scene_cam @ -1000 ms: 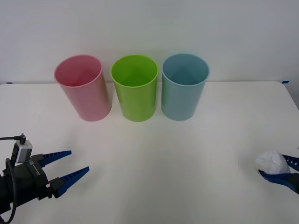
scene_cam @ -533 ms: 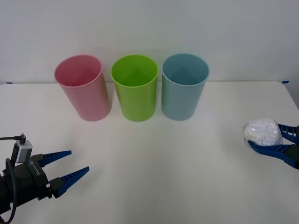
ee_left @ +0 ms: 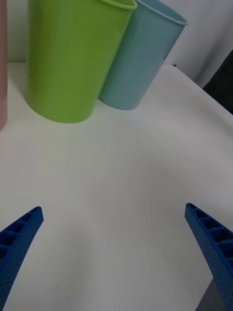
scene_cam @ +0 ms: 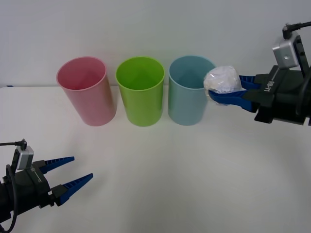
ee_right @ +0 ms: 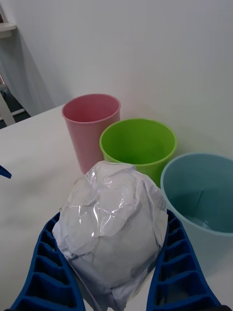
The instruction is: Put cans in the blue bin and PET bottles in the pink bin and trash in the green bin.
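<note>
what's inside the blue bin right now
The blue bin looks empty: bare inner wall and part of its floor show. The right gripper and trash cover its near side.

Front overhead, far; wrists low, close; all share green bin (scene_cam: 140, 90).

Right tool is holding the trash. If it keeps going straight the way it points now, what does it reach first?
Probably the blue bin: the right tool, shut on the trash, points at its rim near side, with the green bin beyond. Depth is unclear.

White table (scene_cam: 194, 170): pink bin (scene_cam: 87, 92), green bin (scene_cam: 141, 92), blue bin (scene_cam: 187, 94) standing.
</note>
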